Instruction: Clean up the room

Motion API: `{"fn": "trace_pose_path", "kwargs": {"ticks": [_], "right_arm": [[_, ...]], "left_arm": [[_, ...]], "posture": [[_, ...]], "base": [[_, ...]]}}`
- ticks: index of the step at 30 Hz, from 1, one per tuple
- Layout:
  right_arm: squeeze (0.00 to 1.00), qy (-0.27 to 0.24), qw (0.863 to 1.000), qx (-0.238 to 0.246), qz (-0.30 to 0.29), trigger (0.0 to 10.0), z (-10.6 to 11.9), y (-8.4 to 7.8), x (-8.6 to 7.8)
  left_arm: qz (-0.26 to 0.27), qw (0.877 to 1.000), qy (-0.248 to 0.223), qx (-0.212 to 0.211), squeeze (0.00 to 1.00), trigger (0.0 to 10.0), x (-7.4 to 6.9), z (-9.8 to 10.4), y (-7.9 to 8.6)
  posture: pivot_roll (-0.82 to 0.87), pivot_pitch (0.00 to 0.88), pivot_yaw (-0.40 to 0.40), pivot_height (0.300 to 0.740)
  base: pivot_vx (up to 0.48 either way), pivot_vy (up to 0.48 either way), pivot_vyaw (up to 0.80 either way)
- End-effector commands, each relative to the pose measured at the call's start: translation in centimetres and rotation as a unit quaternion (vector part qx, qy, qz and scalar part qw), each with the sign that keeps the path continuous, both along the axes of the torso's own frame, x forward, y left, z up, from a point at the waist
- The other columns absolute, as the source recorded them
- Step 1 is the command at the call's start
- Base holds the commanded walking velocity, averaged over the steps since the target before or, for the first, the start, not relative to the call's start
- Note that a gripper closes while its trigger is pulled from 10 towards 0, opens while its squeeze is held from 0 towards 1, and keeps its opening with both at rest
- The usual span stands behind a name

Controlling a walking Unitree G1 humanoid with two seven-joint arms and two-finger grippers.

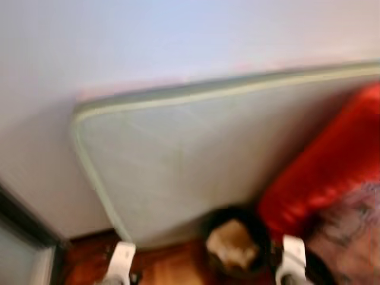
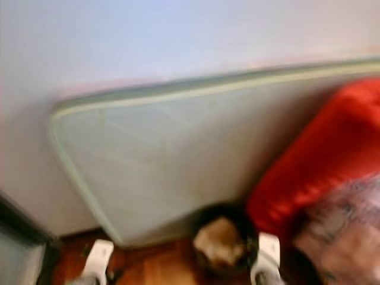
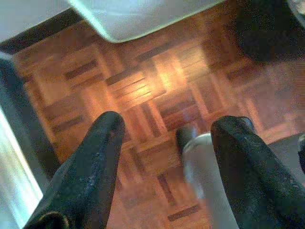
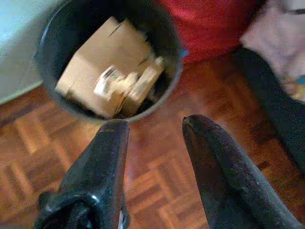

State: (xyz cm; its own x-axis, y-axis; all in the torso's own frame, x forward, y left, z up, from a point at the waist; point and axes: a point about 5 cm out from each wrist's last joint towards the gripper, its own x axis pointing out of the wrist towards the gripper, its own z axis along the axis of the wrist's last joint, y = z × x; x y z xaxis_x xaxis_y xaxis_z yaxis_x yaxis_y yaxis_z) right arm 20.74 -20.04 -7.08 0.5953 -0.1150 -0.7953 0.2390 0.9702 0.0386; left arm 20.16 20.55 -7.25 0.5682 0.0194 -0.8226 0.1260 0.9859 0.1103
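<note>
My head view was blurred, so I judged I was on the move and between pickups, with nothing yet chosen to carry. Ahead of me a pale mattress (image 1: 178, 160) leaned against the white wall (image 1: 148, 41), and at about five o'clock from it a red cushion (image 1: 332, 160) sat on a sofa with a patterned cloth (image 1: 350, 225) at its lower edge. The black bin (image 4: 52, 33) stood on the parquet floor (image 3: 143, 95) at the foot of the mattress, between it and the red cushion, and it held crumpled cardboard (image 4: 102, 67). My right pincer (image 4: 152, 129) hung above the floor just short of the bin, at six o'clock from it, its fingers parted to a middling gap and holding nothing. My left pincer (image 3: 164, 129) was spread wide and empty over parquet with a white object on it, with a dark door frame (image 3: 24, 124) off at nine o'clock. To do this step well, I reckoned I should stop and let the picture settle before deciding anything, since the blur hid small litter. The bin looked like the place for rubbish, so I would keep its position fixed in mind, scan the floor near the sofa, and avoid nudging the bin with the right fingers, which were near its rim. The leaning mattress could slip if bumped, so a wide berth seemed wise.
</note>
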Motion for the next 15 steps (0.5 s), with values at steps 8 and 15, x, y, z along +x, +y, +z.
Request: {"fn": "trace_pose_path", "kwargs": {"ticks": [8, 15], "right_arm": [[0.00, 0.012, 1.000, 0.006, 0.001, 10.0, -0.36, 0.37, -0.53], [0.00, 0.008, 1.000, 0.004, 0.002, 10.0, -0.29, 0.32, -0.43]], "left_arm": [[0.014, 1.000, 0.002, -0.002, 0.00, 10.0, -0.36, -0.15, 0.28], [0.014, 1.000, -0.001, -0.001, 0.00, 10.0, -0.27, -0.10, 0.26]], "posture": [[-0.08, 0.000, -0.035, 0.740], [-0.08, 0.000, -0.035, 0.740]], "base": [[0.000, 0.000, -0.75], [0.000, 0.000, -0.75]]}}
